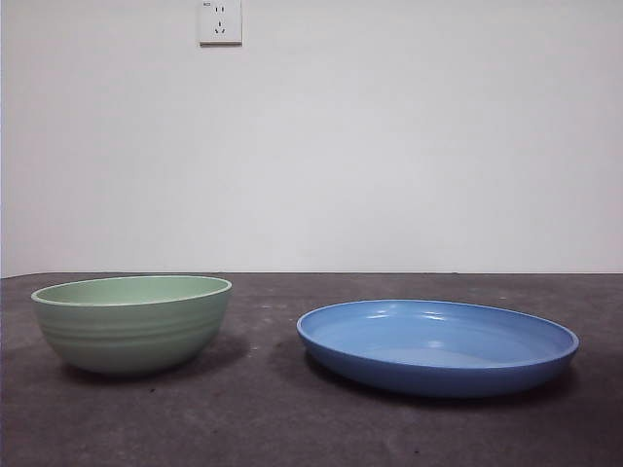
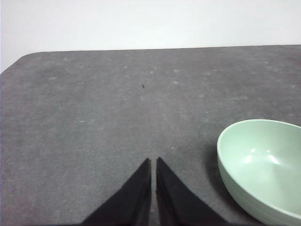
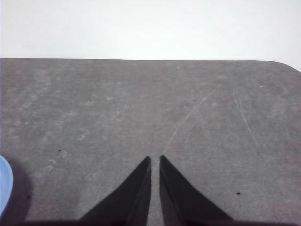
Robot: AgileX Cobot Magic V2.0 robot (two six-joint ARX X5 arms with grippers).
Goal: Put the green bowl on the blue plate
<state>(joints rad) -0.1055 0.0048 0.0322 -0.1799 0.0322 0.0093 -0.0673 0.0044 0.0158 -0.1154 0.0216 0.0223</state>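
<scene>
The pale mint-green bowl (image 1: 133, 322) stands upright on the dark grey table at the left of the front view, empty. To its right, a gap apart, lies the wide shallow blue plate (image 1: 437, 344), also empty. Neither arm shows in the front view. In the left wrist view my left gripper (image 2: 153, 161) is shut with nothing in it, and the green bowl (image 2: 263, 165) sits off to one side of it. My right gripper (image 3: 154, 159) is shut and empty above bare table, with only a sliver of the blue plate (image 3: 3, 184) at the picture's edge.
The grey table (image 1: 292, 428) ends at a white wall with a socket (image 1: 220, 21) high up. Its rounded far corners show in both wrist views.
</scene>
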